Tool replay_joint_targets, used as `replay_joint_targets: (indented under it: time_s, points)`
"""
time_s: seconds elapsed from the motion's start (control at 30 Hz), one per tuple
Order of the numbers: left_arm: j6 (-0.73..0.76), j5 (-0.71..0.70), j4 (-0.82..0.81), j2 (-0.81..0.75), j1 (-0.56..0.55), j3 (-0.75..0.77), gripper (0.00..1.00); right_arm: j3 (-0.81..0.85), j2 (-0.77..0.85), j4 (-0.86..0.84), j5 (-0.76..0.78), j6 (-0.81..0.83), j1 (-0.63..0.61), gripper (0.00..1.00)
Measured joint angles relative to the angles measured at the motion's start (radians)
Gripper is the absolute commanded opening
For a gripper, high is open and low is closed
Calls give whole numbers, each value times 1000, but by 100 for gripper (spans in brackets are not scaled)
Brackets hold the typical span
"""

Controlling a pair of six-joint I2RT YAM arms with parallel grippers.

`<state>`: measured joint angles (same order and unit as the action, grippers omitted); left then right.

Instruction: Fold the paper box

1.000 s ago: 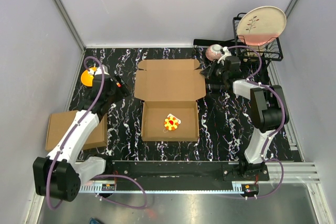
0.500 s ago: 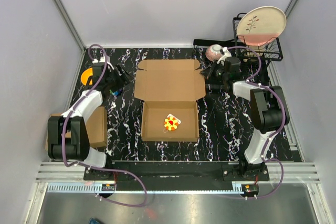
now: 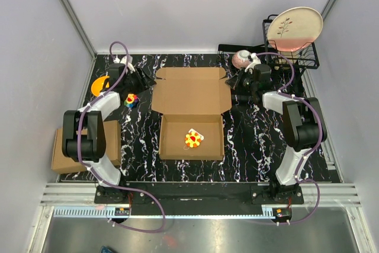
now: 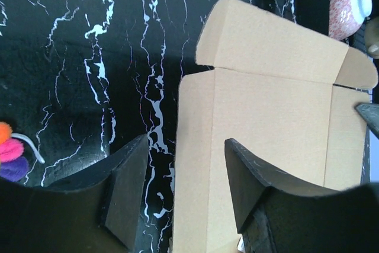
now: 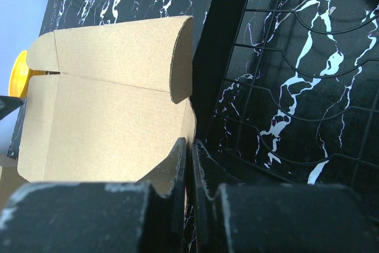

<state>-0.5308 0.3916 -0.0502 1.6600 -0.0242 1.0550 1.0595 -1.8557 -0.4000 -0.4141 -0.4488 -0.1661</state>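
Lying nearest the arms' bases, off to the left, is a plain brown carton (image 3: 65,149). Just beyond the bases, at the middle of the black marbled table (image 3: 249,146), sits the paper box (image 3: 190,93). Its shallow tray faces the arms with its walls upright and holds a small red-and-yellow object (image 3: 193,138). Its lid lies flat and open on the far side of the tray.

The left gripper (image 3: 144,81) hovers at the lid's left edge. Its fingers (image 4: 127,194) stand well apart, with only the cardboard's edge and bare table showing between them, and they hold nothing. A multicoloured toy (image 3: 131,99) lies just beside it, and an orange dish (image 3: 99,85) sits farther left.

The right gripper (image 3: 235,83) is at the lid's right edge, where a side tab (image 5: 180,57) stands upright. Its fingers (image 5: 177,164) are drawn together to a thin slit against the cardboard's edge. Whether any cardboard is nipped between them cannot be told.

Farther back are a pink patterned bowl (image 3: 241,58) and a black wire rack (image 3: 305,57), which holds a cream plate (image 3: 294,28) on edge.
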Motion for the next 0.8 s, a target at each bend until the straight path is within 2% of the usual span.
replay_joint_targets:
  time_s: [0.17,0.8]
  points:
    - [8,34,-14,76,0,13,55,0,5,1,0,0,-2,9]
    - [9,88,-57,183,0,95,43,0,5,2,0,0,-4,7]
